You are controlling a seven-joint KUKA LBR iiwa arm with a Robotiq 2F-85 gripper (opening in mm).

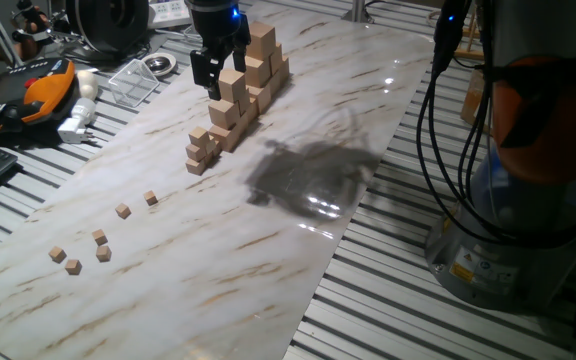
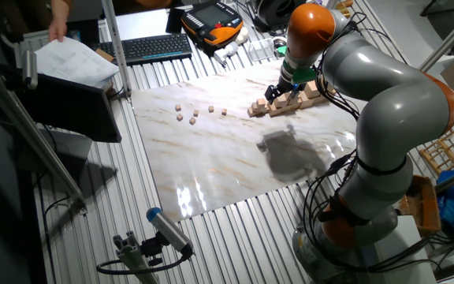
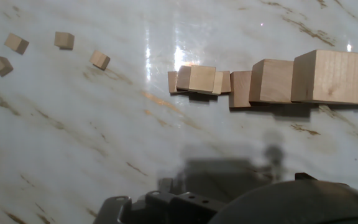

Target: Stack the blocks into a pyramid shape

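**Inspector A:** What did each camera record?

**Inspector B:** One fixed view showed six small blocks point(image 1: 101, 237) scattered loose on the marble desk point(image 1: 298, 120), well apart from the stepped stack of larger cubes point(image 1: 240, 95). The hand view caught only four of them point(image 3: 64, 40) whole, at upper left, with the stack's low end seen from above. The other fixed view alone showed the whole arm point(image 2: 385, 87).

**Inspector A:** The arm's pose?

**Inspector B:** It reached over the desk, the fingers point(image 1: 214, 72) pointing down beside the stack. They appeared parted and empty, though I could not tell how far.
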